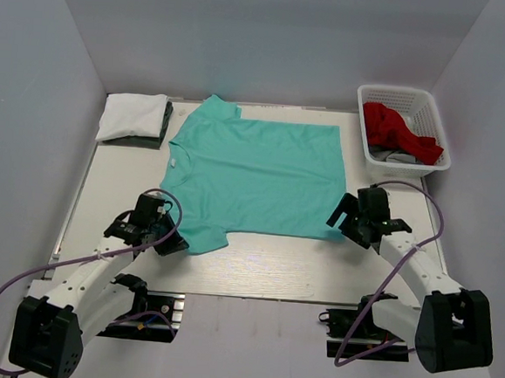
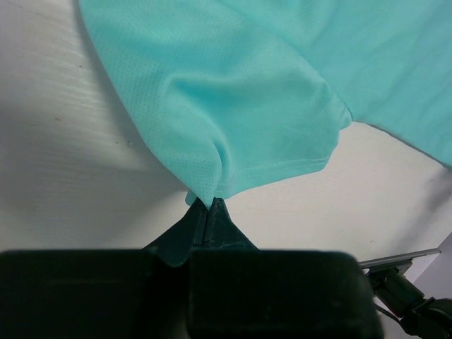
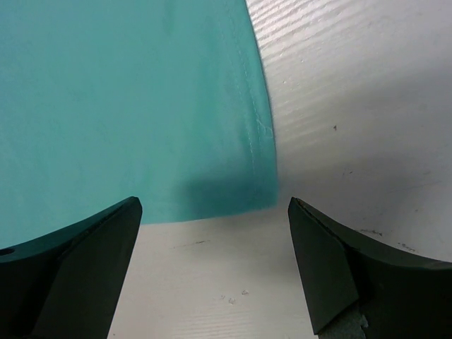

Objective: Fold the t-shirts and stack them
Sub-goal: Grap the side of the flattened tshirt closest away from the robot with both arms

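Observation:
The teal-green t-shirt lies spread flat on the table, collar to the left. My left gripper is shut on the edge of its near sleeve, the cloth pinched at the fingertips. My right gripper is open, just in front of the shirt's near hem corner, holding nothing. A folded white t-shirt lies on a folded dark grey one at the back left. The red t-shirt is bunched in the basket.
A white lattice basket stands at the back right, with some grey cloth under the red shirt. Grey walls close in the table on three sides. Purple cables loop beside both arms.

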You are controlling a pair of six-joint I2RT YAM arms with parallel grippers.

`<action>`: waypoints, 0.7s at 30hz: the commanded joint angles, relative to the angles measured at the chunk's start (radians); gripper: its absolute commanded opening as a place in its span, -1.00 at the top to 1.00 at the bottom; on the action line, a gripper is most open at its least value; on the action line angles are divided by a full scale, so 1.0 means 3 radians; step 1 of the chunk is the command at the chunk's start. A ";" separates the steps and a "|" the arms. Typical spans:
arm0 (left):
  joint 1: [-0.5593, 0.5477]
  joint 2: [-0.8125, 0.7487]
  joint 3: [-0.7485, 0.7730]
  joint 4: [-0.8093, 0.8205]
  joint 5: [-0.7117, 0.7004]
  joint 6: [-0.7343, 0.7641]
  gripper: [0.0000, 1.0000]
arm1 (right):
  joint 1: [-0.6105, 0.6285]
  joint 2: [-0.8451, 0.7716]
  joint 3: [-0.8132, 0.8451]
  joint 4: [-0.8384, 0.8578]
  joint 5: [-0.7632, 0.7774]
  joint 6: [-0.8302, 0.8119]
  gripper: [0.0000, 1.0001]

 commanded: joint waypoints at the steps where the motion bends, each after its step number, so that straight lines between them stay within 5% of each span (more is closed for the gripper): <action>1: -0.0013 -0.0053 0.0119 0.0066 -0.0021 0.0055 1.00 | -0.0009 0.0095 -0.0031 0.0095 -0.0202 0.0028 -0.81; 9: -0.0013 -0.0084 0.0191 0.0209 -0.0058 0.0086 1.00 | -0.0015 0.0417 -0.0088 0.0192 -0.0324 0.0095 -0.81; 19: -0.0013 0.0060 0.0339 0.0286 -0.0058 0.0086 1.00 | -0.0004 0.0494 -0.0052 0.0269 -0.0120 0.0161 -0.21; 21: -0.0013 0.0090 0.0375 0.0286 -0.0088 0.0086 1.00 | -0.0014 0.0469 -0.0037 0.0249 -0.0089 0.0161 0.08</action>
